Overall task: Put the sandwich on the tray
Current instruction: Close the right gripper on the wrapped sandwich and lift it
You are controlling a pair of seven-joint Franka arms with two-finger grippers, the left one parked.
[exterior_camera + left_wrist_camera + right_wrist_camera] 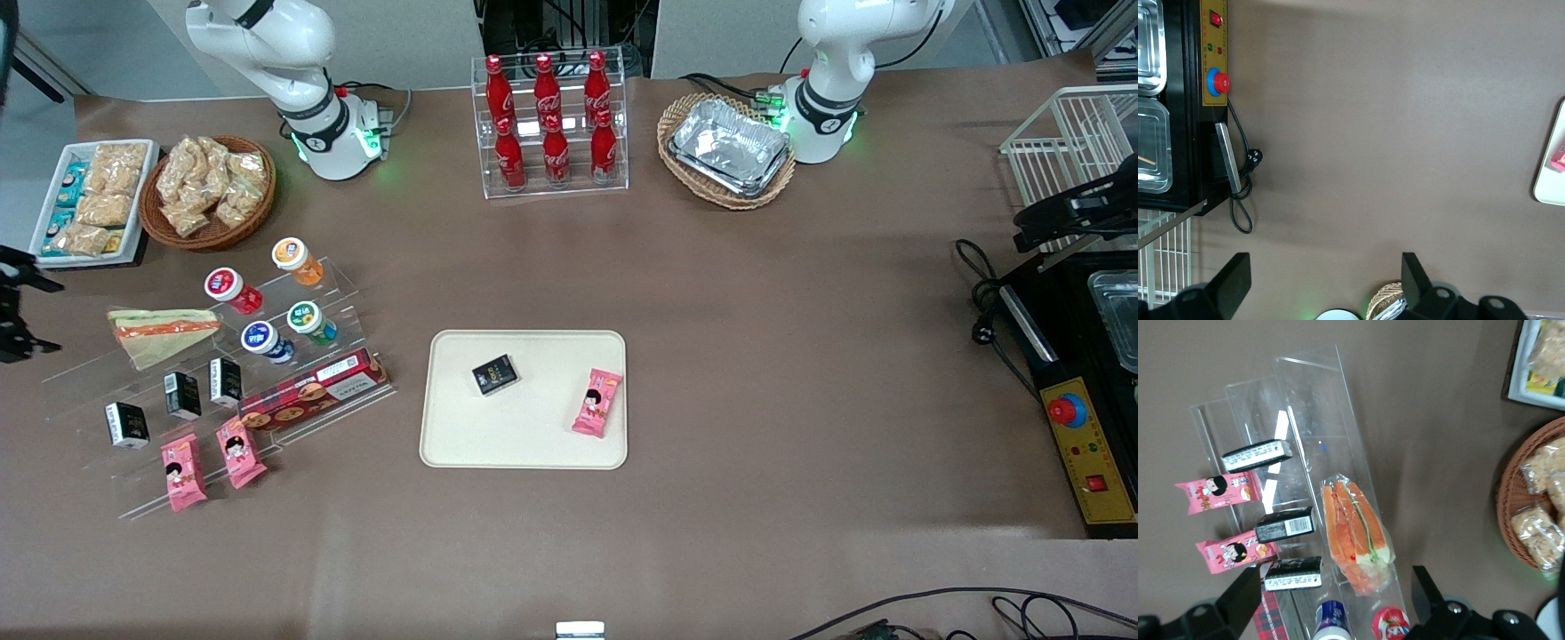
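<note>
The end effector (pixel 1335 600) is up in the air above the clear step shelf (pixel 191 369), and its two fingers (pixel 1245 593) are spread wide with nothing between them. The sandwich (pixel 1355 537) lies on its side on the top step, right below the end effector and not touching it. Small black boxes (pixel 1286 524) and pink snack packets (pixel 1217 492) sit on the lower steps near it. The cream tray (pixel 524 444) lies flat on the brown surface (pixel 756 356), well apart from the end effector, toward the parked arm's end. A black box (pixel 494 374) and a pink packet (pixel 597 403) lie on the tray.
</note>
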